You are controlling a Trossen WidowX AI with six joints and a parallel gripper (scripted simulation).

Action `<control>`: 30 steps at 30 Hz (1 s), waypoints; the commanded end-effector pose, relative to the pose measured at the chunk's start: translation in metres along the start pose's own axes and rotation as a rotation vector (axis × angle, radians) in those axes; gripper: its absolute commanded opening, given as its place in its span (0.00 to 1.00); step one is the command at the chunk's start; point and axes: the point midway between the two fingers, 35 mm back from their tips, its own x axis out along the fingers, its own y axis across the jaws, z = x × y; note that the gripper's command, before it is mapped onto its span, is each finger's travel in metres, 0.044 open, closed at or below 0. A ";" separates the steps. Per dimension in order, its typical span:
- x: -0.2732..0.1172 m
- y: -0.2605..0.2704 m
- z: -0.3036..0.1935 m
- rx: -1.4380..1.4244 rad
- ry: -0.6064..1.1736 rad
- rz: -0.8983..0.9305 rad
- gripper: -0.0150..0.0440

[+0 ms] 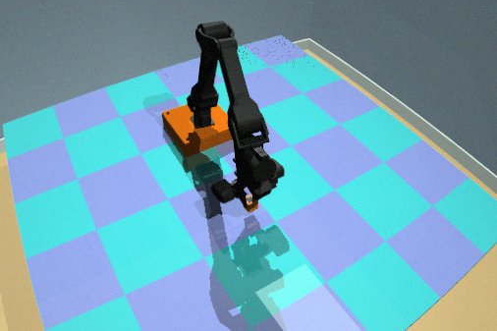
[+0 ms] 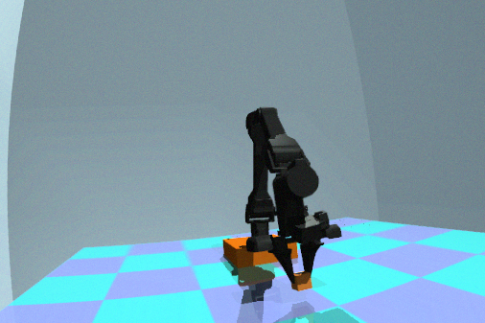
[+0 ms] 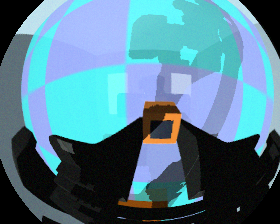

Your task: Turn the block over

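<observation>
The small orange block (image 1: pixel 251 206) (image 2: pixel 302 283) (image 3: pixel 161 140) is held between the fingertips, a little above the table. Its marked side, with a dark square (image 3: pixel 162 130), faces up toward the wrist camera. The mark is mostly hidden by the fingers in the top and exterior views. My gripper (image 1: pixel 250 199) (image 2: pixel 302 275) (image 3: pixel 159 121) points down and is shut on the block, with one finger on each side of it. The block looks close to level. The table (image 1: pixel 142 243) (image 2: pixel 153 282) has a cyan and violet checked top.
The arm's orange base (image 1: pixel 179 122) (image 2: pixel 235 252) stands behind the gripper. Dark shadows and reflections of the arm lie on the table in front of the block. The pale raised edge (image 1: pixel 393 100) runs beyond the table's right side.
</observation>
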 end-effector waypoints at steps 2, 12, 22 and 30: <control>0.003 0.000 -0.002 0.002 -0.079 0.004 0.25; 0.004 0.001 -0.005 0.002 -0.236 0.003 0.25; 0.002 0.001 -0.009 -0.001 -0.352 0.001 0.25; 0.018 -0.001 -0.004 0.003 -0.447 0.001 0.25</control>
